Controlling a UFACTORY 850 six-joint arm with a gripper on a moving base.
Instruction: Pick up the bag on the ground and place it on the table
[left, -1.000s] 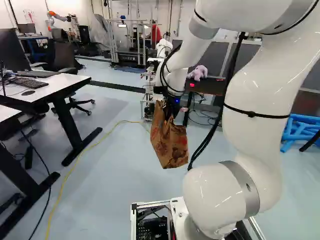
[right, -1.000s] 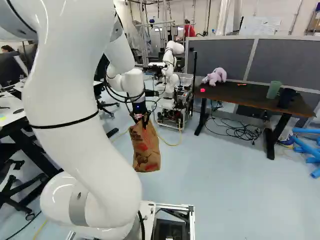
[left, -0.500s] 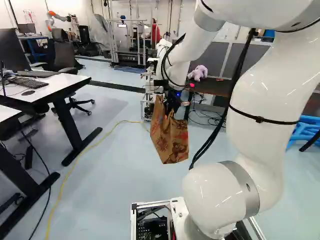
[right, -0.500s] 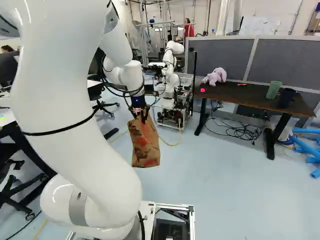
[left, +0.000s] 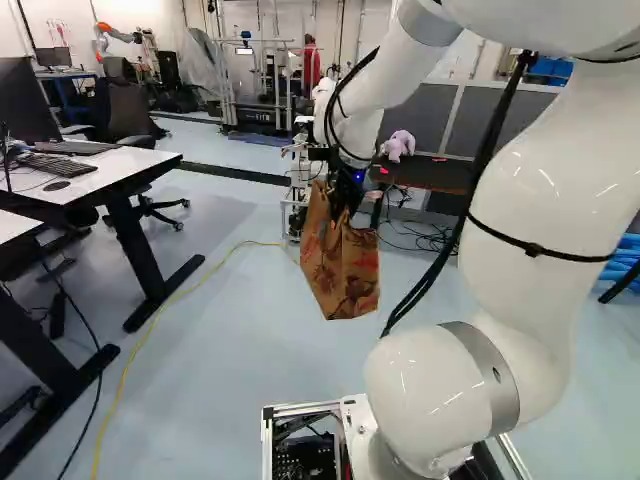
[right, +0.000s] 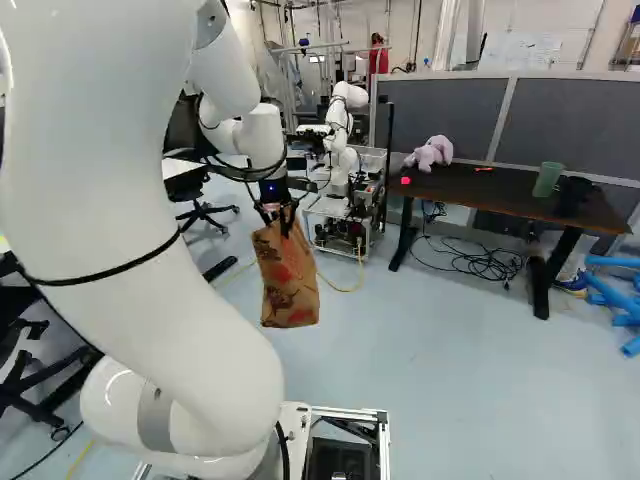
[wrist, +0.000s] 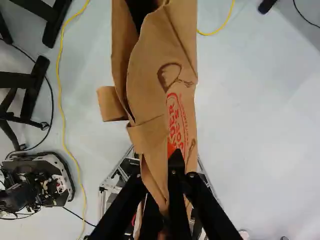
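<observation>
Right base view: our pincer (right: 279, 224) grasps the paper bag (right: 290, 283), which hangs above the floor (right: 430, 380), apart from the dark table (right: 468, 190); we judge pickup done, carrying and placing left.

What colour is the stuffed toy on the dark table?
Pale purple toy; the right base view shows it best.

I see green cup (right: 547, 180) beside dark cup (right: 572, 196) | mouse (left: 57, 185) near keyboard (left: 52, 166) | another robot (right: 338, 118) near partition (right: 560, 115) | yellow cable (wrist: 58, 75), curving | blue tubes (right: 604, 290)
</observation>
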